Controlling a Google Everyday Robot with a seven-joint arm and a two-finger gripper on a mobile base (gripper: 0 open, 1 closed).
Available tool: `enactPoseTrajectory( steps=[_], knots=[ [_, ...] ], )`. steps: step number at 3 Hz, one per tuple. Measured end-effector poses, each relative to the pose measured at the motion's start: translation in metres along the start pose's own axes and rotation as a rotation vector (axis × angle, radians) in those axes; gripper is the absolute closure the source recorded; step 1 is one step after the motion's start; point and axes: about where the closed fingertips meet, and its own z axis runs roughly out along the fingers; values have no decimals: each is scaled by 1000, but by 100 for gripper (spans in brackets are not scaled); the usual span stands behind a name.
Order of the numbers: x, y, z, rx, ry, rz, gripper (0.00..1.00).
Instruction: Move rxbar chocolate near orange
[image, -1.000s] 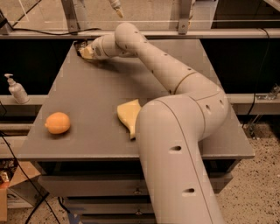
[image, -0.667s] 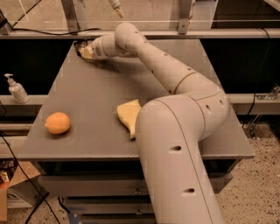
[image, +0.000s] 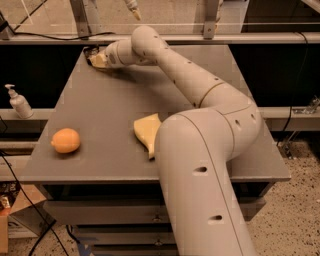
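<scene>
The orange (image: 65, 140) lies on the grey table (image: 110, 105) near its front left corner. My arm reaches across the table to the far left back corner, where my gripper (image: 95, 58) sits low at the table surface. A small dark shape (image: 89, 51) shows at the gripper's tip by the table's back edge; it may be the rxbar chocolate, but it is mostly hidden by the gripper. The gripper is far from the orange, across the table's depth.
A pale yellow wavy sponge (image: 146, 131) lies mid-table, partly behind my arm. A white pump bottle (image: 19, 102) stands on a ledge left of the table. A metal rail and posts (image: 80, 20) run behind the table's back edge.
</scene>
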Motion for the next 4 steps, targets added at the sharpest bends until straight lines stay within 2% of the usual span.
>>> enactPoseTrajectory(
  steps=[1, 2, 4],
  knots=[
    [0, 0, 0, 0, 0, 0, 82],
    [0, 0, 0, 0, 0, 0, 100],
    [-9, 35, -42, -16, 112, -60, 100]
  ],
)
